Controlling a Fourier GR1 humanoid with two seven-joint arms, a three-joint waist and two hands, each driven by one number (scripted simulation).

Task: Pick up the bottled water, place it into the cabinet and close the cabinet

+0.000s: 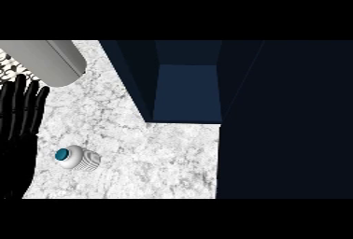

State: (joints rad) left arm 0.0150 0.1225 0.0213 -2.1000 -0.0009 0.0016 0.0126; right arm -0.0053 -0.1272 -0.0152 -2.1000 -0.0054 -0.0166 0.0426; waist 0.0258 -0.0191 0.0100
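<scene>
The ribbed clear plastic water bottle with a teal cap (77, 158) stands on the speckled white stone counter (158, 158), near left. The left hand (19, 116) rests beside it, fingers straight (right hand unseen). Probably light and slippery; grasp the ribbed body below the cap.

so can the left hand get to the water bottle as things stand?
Probably yes. The left hand is open at the view's left edge, fingers straight, and the bottled water stands just below and right of it on bare counter, with nothing between them.
</scene>
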